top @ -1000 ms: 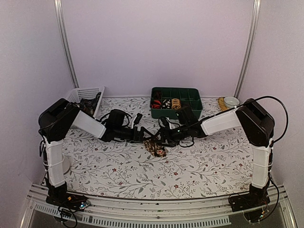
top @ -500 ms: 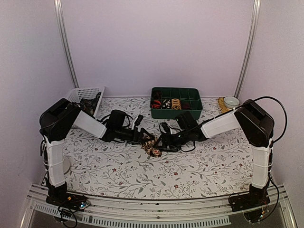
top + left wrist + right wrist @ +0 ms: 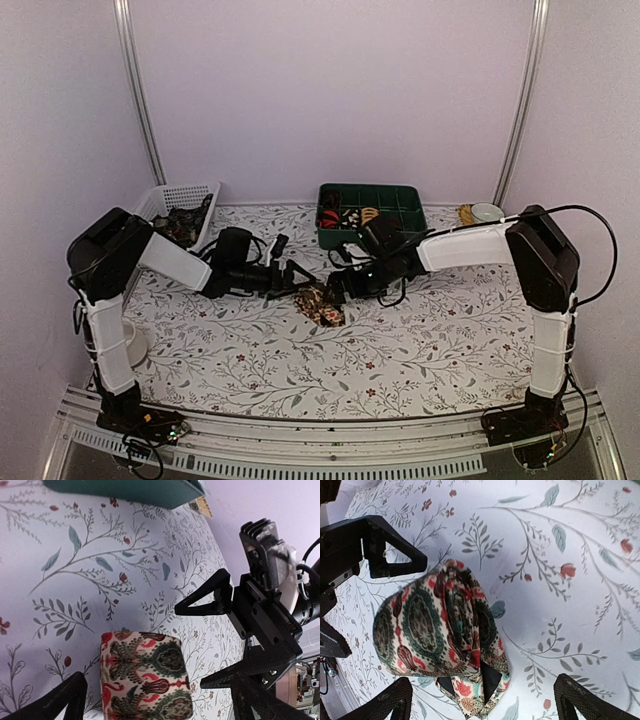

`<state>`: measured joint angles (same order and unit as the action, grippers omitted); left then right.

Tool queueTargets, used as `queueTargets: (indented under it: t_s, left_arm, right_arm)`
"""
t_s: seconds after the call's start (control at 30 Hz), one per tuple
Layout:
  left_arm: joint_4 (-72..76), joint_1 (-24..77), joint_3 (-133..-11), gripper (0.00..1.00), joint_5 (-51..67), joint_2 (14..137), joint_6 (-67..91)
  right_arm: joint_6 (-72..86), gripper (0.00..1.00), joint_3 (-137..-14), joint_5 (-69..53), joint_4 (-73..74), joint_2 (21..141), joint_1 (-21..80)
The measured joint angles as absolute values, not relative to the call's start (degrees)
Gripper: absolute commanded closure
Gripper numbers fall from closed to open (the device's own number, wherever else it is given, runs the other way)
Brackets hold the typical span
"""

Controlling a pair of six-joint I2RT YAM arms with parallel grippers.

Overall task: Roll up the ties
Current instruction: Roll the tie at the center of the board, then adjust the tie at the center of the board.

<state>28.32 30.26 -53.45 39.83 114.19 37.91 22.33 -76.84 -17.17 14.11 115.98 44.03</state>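
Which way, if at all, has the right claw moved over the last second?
Yes. The right gripper has shifted slightly sideways.

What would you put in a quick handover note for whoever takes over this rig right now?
Left gripper: open, empty, beside the tie.
Right gripper: open, empty, on the tie's other side.
Tie: rolled, lying on the table between the grippers, a loose end sticking out.
Done: this roll looks formed; other rolls sit in the green tray.
Left: probably tidy the loose end and move the roll to the tray. The white basket holds dark items, maybe more ties; cannot tell.
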Motion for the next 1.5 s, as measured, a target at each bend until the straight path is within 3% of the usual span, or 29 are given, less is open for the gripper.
queueTargets:
  t_s: [0.5,1.07,1.2,1.5]
  left_arm:
    - [28.1,27.0,-42.3,0.0,31.4,97.8,39.2]
    - [22.9,26.3,-34.8,0.0,24.4,84.8,36.7]
    - [22.3,25.6,-34.1,0.0,24.0,84.2,36.4]
    - [21.7,24.8,-33.6,0.0,23.7,84.2,36.0]
  right_arm:
    - [11.3,0.0,-100.6,-14.2,27.7,119.0,47.6]
    - [4.9,0.01,-108.9,-10.7,36.5,131.5,50.8]
    - [4.0,0.07,-109.1,-9.5,37.6,133.1,51.1]
    - [2.7,0.33,-109.1,-7.6,38.7,133.3,51.4]
